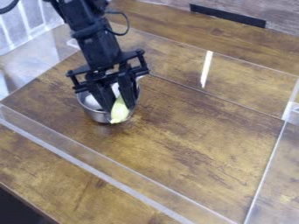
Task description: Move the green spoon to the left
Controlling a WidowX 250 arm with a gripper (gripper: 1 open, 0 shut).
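The slim yellow-green plastic spoon is at the near side of the round steel bowl, at about five o'clock from the bowl's middle, its pale, wide part showing just below the gripper's tips. Most of its handle cannot be made out behind the dark fingers, and whether it rests inside the bowl or against the rim is too small to tell.

The black jointed gripper has its fingers clenched together at the spoon. They look to be pinching it, though the contact itself is hidden; that would explain why the spoon sits right under the tips, held for carrying rather than lying loose. The bowl stands upright around and below them, white stuff showing at its ten o'clock side. Its wall is close enough that a sideways pull could catch the rim and drag the bowl along, so a lift before the shift seems wise.

The black arm comes in from eleven o'clock, leaning down toward the bowl, with the wide knuckled wrist just above the rim and the fingers pointing down, slightly toward five o'clock.

Farther out is the brown wood-grain table, with a short white strip at about two o'clock from the bowl.
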